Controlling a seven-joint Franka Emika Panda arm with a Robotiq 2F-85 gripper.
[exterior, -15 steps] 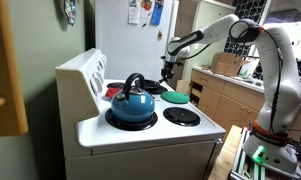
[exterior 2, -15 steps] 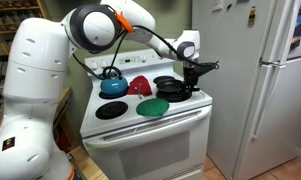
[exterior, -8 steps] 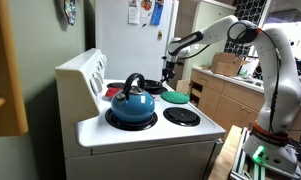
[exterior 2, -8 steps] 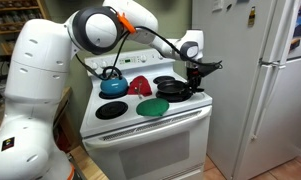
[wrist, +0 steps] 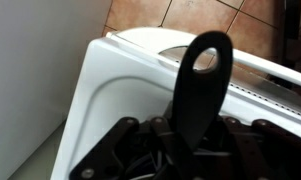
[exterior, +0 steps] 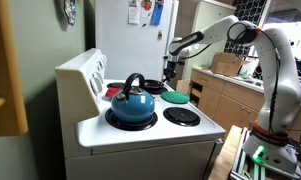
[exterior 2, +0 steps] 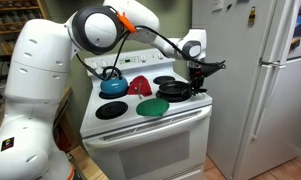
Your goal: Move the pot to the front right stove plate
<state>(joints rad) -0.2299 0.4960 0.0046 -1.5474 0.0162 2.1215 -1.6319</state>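
Observation:
The green pot holder is small, round and flat and sits between the front stove plates; it also shows in an exterior view. My gripper is not at the pot holder. It is behind it at the stove's right edge, shut on the handle of the black pan, which lies on the front right plate. In the wrist view my gripper clamps the flat black handle with its hanging hole. The gripper also shows in an exterior view.
A teal-blue kettle with a black arched handle stands on the back left plate. A red cloth lies mid-stove. The front left plate is bare. A refrigerator stands right of the white stove.
My gripper and the pan handle have shifted slightly outward toward the stove's right side. The green pot holder and the kettle have not moved.

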